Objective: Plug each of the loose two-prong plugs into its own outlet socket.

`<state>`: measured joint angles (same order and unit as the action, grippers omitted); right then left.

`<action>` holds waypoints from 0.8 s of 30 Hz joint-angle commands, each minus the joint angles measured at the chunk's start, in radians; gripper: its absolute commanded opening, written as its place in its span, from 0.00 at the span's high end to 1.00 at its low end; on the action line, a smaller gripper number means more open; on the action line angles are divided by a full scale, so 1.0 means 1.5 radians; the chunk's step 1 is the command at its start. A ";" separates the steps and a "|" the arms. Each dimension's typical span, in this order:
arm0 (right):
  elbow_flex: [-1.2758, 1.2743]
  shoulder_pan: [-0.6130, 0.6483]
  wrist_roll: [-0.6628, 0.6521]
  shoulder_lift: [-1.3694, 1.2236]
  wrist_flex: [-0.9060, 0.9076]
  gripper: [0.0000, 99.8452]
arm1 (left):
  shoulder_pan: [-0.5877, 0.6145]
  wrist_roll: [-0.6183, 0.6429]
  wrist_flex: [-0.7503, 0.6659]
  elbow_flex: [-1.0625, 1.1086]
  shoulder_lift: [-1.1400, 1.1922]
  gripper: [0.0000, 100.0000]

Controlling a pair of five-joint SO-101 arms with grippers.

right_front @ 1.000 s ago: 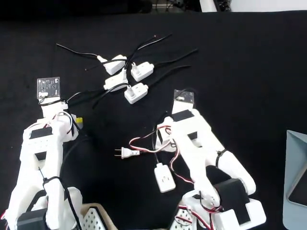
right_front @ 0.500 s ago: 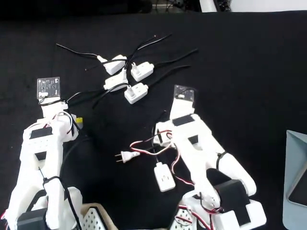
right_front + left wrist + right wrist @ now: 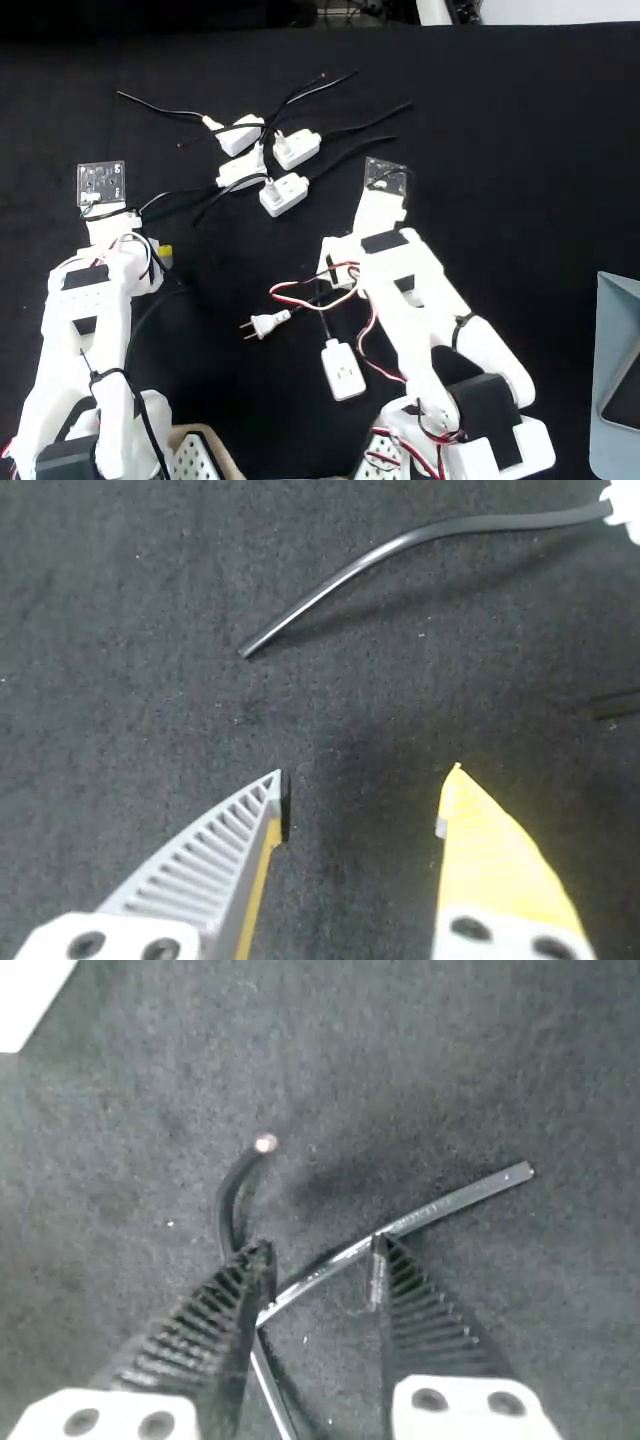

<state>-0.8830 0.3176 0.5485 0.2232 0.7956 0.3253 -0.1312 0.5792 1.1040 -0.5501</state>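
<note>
A loose white two-prong plug [image 3: 264, 322] lies on the black table between the arms, prongs toward the left arm. Beside it, near the right arm's base, rests a white outlet socket [image 3: 343, 370]. Several white sockets and plugs with black cables [image 3: 270, 165] are clustered at the far middle. My right gripper [image 3: 386, 178] [image 3: 318, 1258] hovers open in front of that cluster and to its right, its black fingertips [image 3: 255, 1265] straddling a thin black cable [image 3: 440, 1205] on the cloth. My left gripper [image 3: 101, 183] [image 3: 365, 790] is open over bare cloth at the left, close to a black cable end [image 3: 330, 585].
A second cable with a bare copper tip [image 3: 264, 1144] curls by the right gripper. A grey-blue tray [image 3: 618, 380] sits at the right edge. A perforated white part [image 3: 195, 455] lies at the front between the arm bases.
The right arm has stretched away from its base, carrying its gripper farther toward the cable cluster. Its red and white wires shifted. The left arm kept still.
</note>
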 commanded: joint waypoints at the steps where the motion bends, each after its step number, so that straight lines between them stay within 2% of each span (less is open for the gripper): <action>1: 0.007 -0.007 -0.001 0.009 0.007 0.85 | 0.004 -0.007 -0.014 -0.004 -0.012 0.75; 6: 0.007 -0.005 -0.001 0.009 0.010 0.85 | 0.004 -0.007 -0.014 -0.004 -0.012 0.75; 13: 0.048 -0.007 -0.001 0.009 0.089 0.85 | 0.004 -0.007 -0.014 -0.004 -0.012 0.75; 18: 0.055 -0.006 0.000 0.001 0.068 0.85 | 0.004 -0.007 -0.014 -0.004 -0.012 0.75; 24: 0.087 -0.008 0.001 -0.088 0.032 0.85 | 0.004 -0.007 -0.014 -0.004 -0.012 0.75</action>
<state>-0.8309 0.3176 0.5485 0.1358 0.8585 0.3253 -0.1312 0.5792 1.1040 -0.5501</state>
